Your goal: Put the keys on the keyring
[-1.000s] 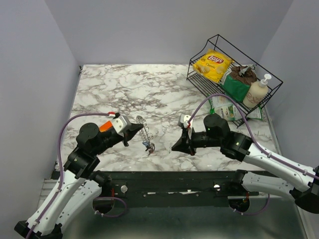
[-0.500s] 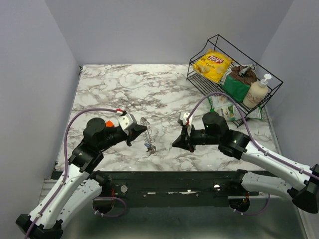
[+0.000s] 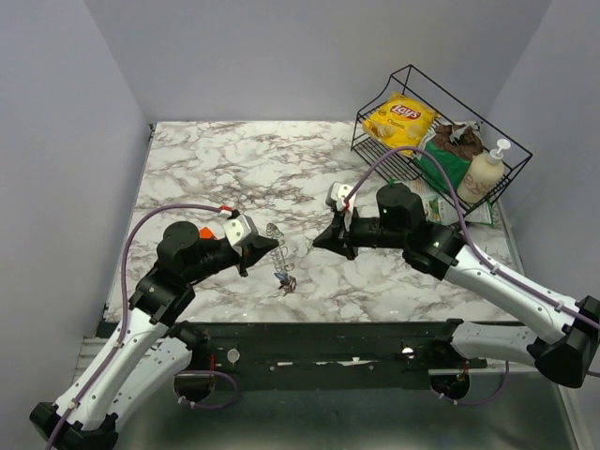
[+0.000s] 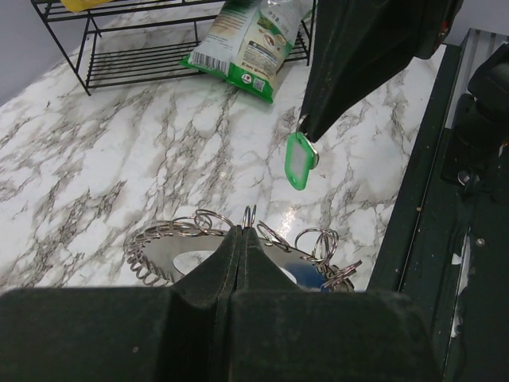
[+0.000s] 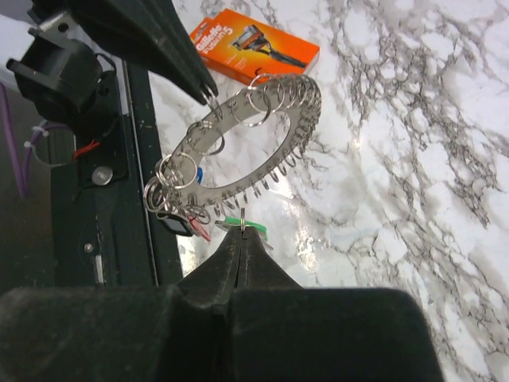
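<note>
The keyring (image 3: 278, 253) is a flat silvery oval loop hung with many small split rings. My left gripper (image 3: 270, 242) is shut on one of those rings and holds the loop tilted above the table; the wrist view shows the pinched ring (image 4: 249, 216) and the loop (image 4: 151, 253). A blue key (image 5: 199, 173), a red key (image 5: 199, 232) and a small dark piece (image 5: 176, 225) hang at its low end. My right gripper (image 3: 317, 242) is shut on the small ring of the green key (image 4: 297, 161), which dangles beside the loop (image 5: 238, 151).
An orange razor box (image 5: 254, 49) lies on the marble under my left arm. A black wire basket (image 3: 382, 92) at the back right holds a yellow chips bag (image 3: 400, 120) and a soap bottle (image 3: 483, 173). A green packet (image 4: 254, 36) lies before it.
My right gripper has carried the green key back and left, closer to the keyring's upper part. My left gripper shifted slightly right with the keyring, then held still.
</note>
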